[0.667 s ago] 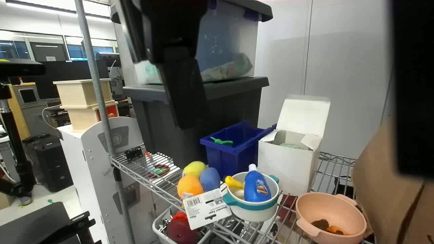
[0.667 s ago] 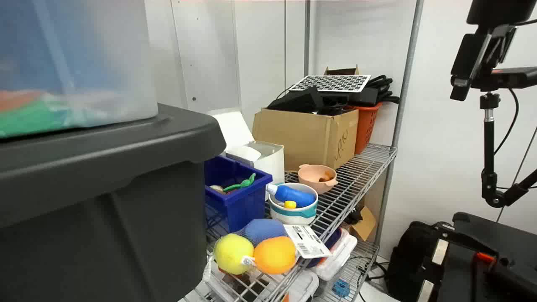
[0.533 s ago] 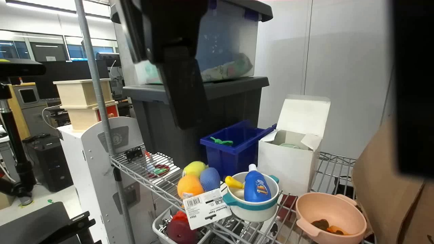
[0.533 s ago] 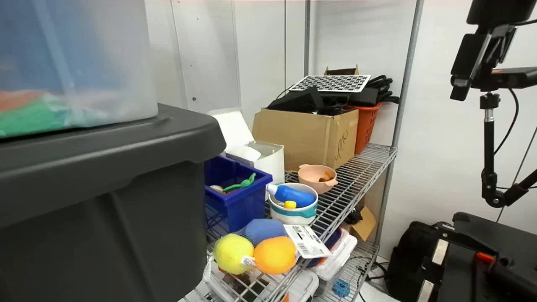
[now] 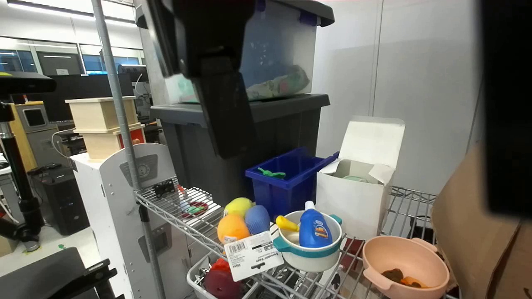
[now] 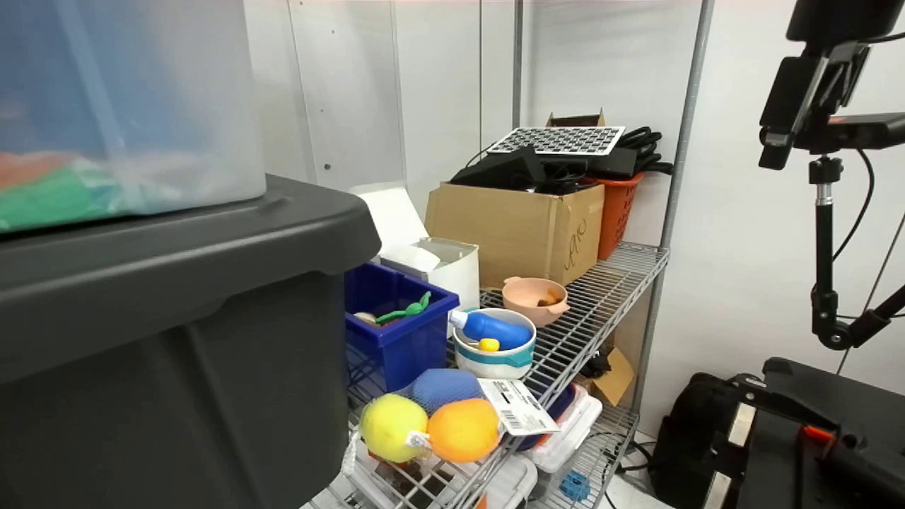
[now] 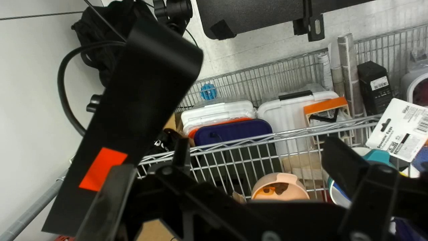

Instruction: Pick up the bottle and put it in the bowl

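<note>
Stretching out beneath the claw, whose fingers stand wide apart, is the wire shelf. Behind the claw in an exterior view rises a dark tote; lower and to the right of the claw there come a cardboard box, its scrawled letters hard to make out, a white box with its lid up, and a blue bin. In the wrist view the peach bowl shows below the claw, between its fingers, with dark and orange pieces inside. Near it, partly hidden by a finger in that view, the white bowl holds the bottle, tilted with its cap over the rim; the writing on its label is too small to read. Also below the claw, a card bears a barcode and the word "Eggs", after one starting "Squeak", with yellow, orange and blue toys just beside it.
</note>
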